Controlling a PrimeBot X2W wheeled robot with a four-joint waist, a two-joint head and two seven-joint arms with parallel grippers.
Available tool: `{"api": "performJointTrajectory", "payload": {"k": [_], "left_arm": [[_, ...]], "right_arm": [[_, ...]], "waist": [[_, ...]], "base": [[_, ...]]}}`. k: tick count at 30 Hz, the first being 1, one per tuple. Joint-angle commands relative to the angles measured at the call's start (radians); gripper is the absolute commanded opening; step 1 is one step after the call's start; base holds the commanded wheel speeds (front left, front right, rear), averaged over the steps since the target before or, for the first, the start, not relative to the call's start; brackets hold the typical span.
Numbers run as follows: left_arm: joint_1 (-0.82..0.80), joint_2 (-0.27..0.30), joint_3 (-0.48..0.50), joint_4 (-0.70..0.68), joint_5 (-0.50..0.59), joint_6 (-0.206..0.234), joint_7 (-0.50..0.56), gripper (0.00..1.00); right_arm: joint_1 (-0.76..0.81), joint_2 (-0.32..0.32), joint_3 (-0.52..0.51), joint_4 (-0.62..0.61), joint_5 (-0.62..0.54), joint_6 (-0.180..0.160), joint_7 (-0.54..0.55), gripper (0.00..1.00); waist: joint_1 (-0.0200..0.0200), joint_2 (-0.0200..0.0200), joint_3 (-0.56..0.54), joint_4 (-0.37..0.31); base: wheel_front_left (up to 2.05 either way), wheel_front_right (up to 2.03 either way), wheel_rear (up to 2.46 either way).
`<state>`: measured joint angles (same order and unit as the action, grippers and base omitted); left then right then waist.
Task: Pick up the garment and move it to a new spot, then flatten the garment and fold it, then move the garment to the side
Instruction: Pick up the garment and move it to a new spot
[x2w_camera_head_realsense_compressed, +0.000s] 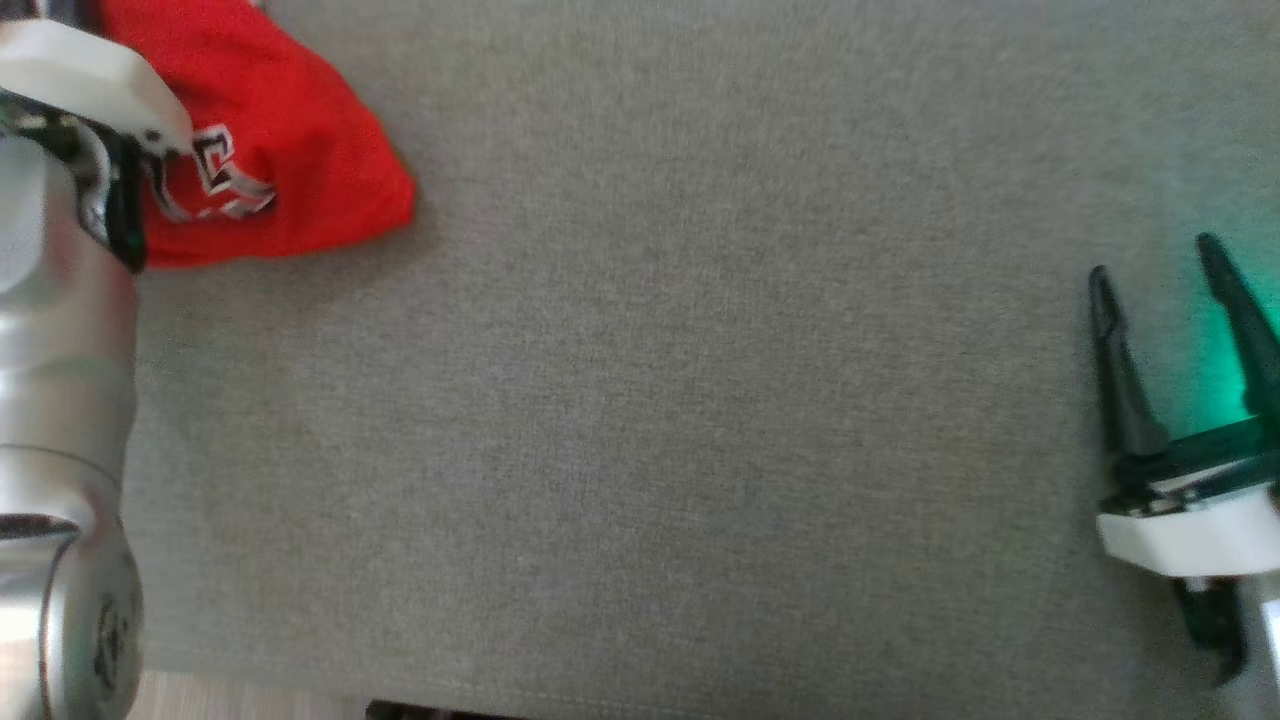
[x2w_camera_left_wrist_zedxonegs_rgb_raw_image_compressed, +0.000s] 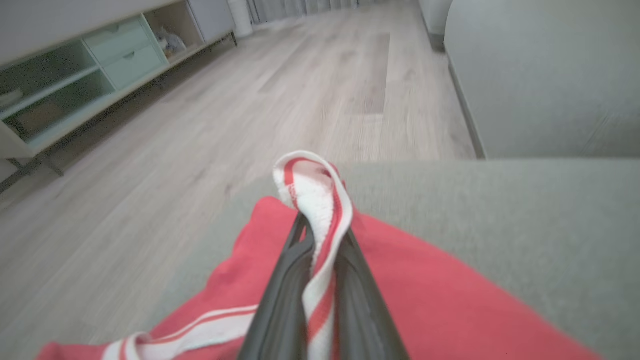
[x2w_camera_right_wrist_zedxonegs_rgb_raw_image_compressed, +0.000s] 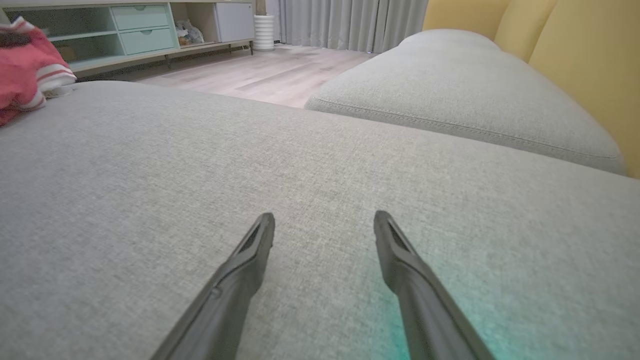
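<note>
In the head view, the red garment (x2w_camera_head_realsense_compressed: 290, 130) with its white lettering is lying bunched at the upper left of the grey sofa cushion (x2w_camera_head_realsense_compressed: 650, 400), partly behind the silver left forearm (x2w_camera_head_realsense_compressed: 60, 350). The right gripper (x2w_camera_head_realsense_compressed: 1152, 258) is hovering at the lower right, well apart from the garment, its fingers spread and holding nothing.

In the left wrist view, the left gripper (x2w_camera_left_wrist_zedxonegs_rgb_raw_image_compressed: 322, 227) is pinching the garment's white-and-red striped trim (x2w_camera_left_wrist_zedxonegs_rgb_raw_image_compressed: 315, 190) between closed fingers, with red cloth trailing beneath over the cushion's edge. A wooden floor (x2w_camera_left_wrist_zedxonegs_rgb_raw_image_compressed: 300, 100) and a pale green cabinet (x2w_camera_left_wrist_zedxonegs_rgb_raw_image_compressed: 75, 70) are showing beyond.

In the right wrist view, the right gripper's fingers are standing wide apart and empty above the cushion, the garment is sitting at the far upper left, and a second cushion (x2w_camera_right_wrist_zedxonegs_rgb_raw_image_compressed: 450, 90) is lying beside a yellow backrest (x2w_camera_right_wrist_zedxonegs_rgb_raw_image_compressed: 575, 50).
</note>
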<state>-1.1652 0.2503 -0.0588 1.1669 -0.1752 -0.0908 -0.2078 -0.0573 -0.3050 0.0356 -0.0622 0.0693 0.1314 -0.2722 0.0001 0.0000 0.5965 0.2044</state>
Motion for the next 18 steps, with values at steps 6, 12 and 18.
{"api": "performJointTrajectory", "payload": {"k": [6, 12, 18], "left_arm": [[-0.077, 0.075, -0.017, -0.184, -0.013, -0.033, -0.050, 0.00], [-0.053, 0.089, -0.142, -0.402, -0.109, -0.039, -0.030, 0.00], [0.016, 0.164, -0.278, -0.677, -0.258, -0.040, 0.050, 0.00]], "right_arm": [[0.032, 0.075, 0.070, 0.070, 0.032, -0.001, 0.010, 1.00], [0.056, 0.151, 0.122, 0.110, 0.070, -0.001, 0.010, 1.00], [0.082, 0.194, 0.150, 0.113, 0.095, -0.001, 0.010, 1.00]], "waist": [[-0.0001, 0.0000, -0.233, -0.073], [-0.0001, 0.0000, -0.400, -0.216], [-0.0001, 0.0000, -0.500, -0.397]], "base": [[0.00, 0.00, 0.00], [0.00, 0.00, 0.00], [0.00, 0.00, 0.00]]}}
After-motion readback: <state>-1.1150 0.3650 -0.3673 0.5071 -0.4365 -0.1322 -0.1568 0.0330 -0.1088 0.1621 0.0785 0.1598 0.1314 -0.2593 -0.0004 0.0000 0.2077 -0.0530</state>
